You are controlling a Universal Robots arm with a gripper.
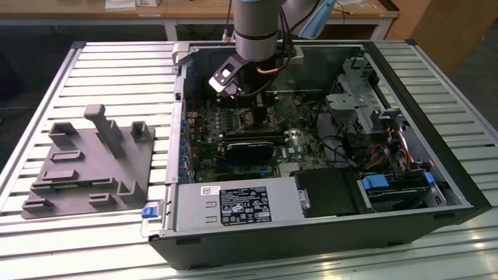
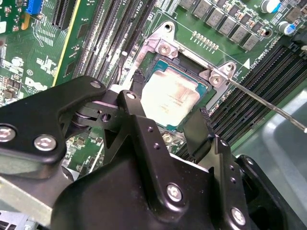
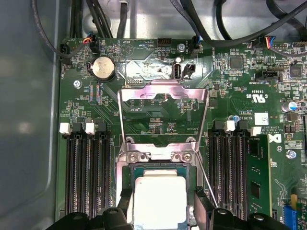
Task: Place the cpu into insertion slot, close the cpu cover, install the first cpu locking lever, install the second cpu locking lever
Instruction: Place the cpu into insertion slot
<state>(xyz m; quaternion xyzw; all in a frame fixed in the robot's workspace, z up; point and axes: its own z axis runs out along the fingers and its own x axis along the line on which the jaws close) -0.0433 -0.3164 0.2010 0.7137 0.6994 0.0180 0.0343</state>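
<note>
First wrist view, cpu (image 3: 159, 199) lay flat in the slot (image 3: 160, 169), cover (image 3: 163, 90) stood raised behind it, gripper (image 3: 162, 195) hung open above, fingers (image 3: 200, 208) just beside two cpu edges.

1. Slatted aluminium table (image 1: 116, 64), pale grey, evenly lit from above
2. Wooden workbench (image 1: 78, 11) behind it, on a white frame (image 1: 167, 28)
3. Wood-panel cabinet (image 1: 451, 26) at the exterior view's right, far corner
4. Dark floor (image 1: 20, 76) around the table
</note>
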